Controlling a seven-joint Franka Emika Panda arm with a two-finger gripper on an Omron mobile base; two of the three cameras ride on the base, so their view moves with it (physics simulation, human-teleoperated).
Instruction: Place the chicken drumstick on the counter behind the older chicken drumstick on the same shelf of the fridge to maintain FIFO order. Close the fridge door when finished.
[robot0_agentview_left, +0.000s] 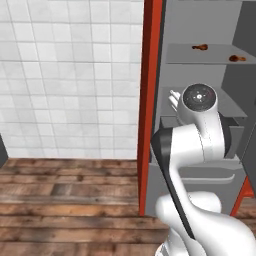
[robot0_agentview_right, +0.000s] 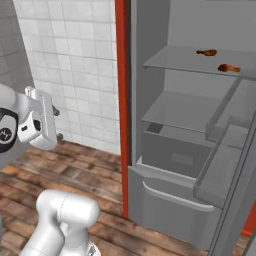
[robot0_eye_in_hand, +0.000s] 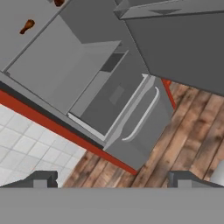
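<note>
Claw (robot0_eye_in_hand: 111, 178) wide open — empty, facing fridge (robot0_eye_in_hand: 109, 87).

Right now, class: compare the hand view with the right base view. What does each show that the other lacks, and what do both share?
Hand view alone: the open pincer with nothing between its tips.

Right base view alone: the door's inner bins, and the full upper shelf with two drumsticks lying apart.

Both: the open grey fridge, its red side panel, white wall tiles and wooden floor.
</note>
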